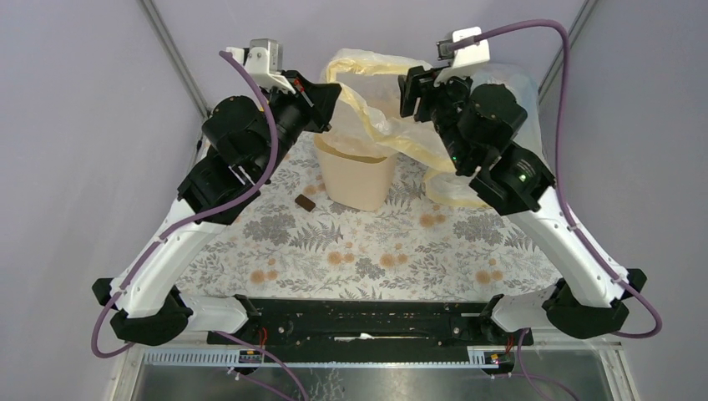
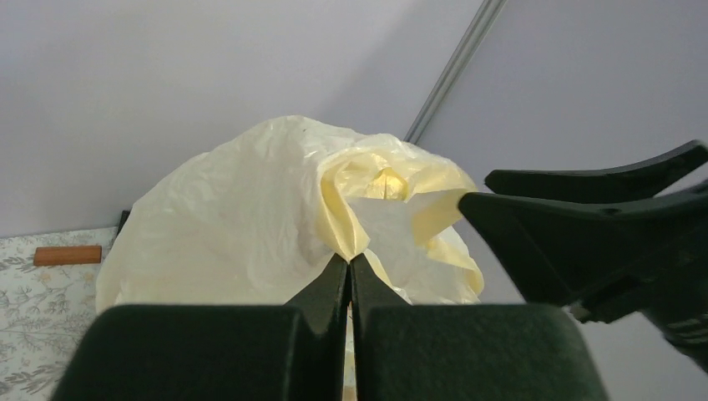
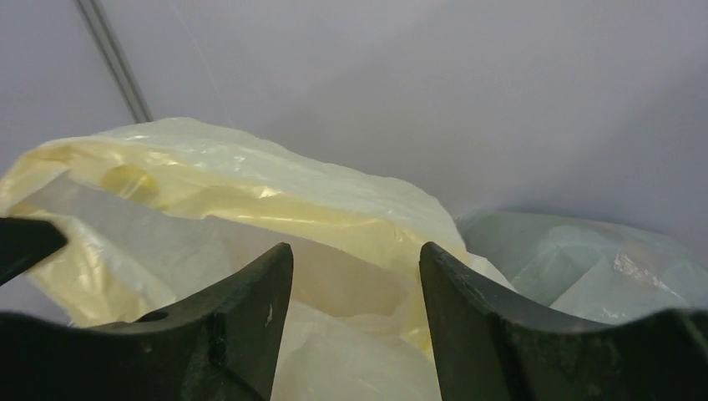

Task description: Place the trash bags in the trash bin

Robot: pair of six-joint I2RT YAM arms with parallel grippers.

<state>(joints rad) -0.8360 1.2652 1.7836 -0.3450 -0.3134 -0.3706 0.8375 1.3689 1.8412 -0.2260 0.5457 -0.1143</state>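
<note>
The cream-yellow trash bag (image 1: pixel 373 83) hangs spread open above the beige trash bin (image 1: pixel 359 180) at the back middle of the table. My left gripper (image 1: pixel 331 88) is shut on a pinched fold of the bag's left rim, as the left wrist view shows (image 2: pixel 350 259), with the bag (image 2: pixel 242 209) billowing beyond it. My right gripper (image 1: pixel 411 93) is at the bag's right rim with its jaws apart. In the right wrist view (image 3: pixel 356 251) the bag (image 3: pixel 250 171) lies just beyond and below the open fingers, not pinched.
A bigger whitish-clear sack (image 1: pixel 511 83) bulges at the back right behind the right arm, also in the right wrist view (image 3: pixel 584 263). A small brown block (image 1: pixel 305 202) lies on the floral cloth left of the bin. Grey walls close in behind.
</note>
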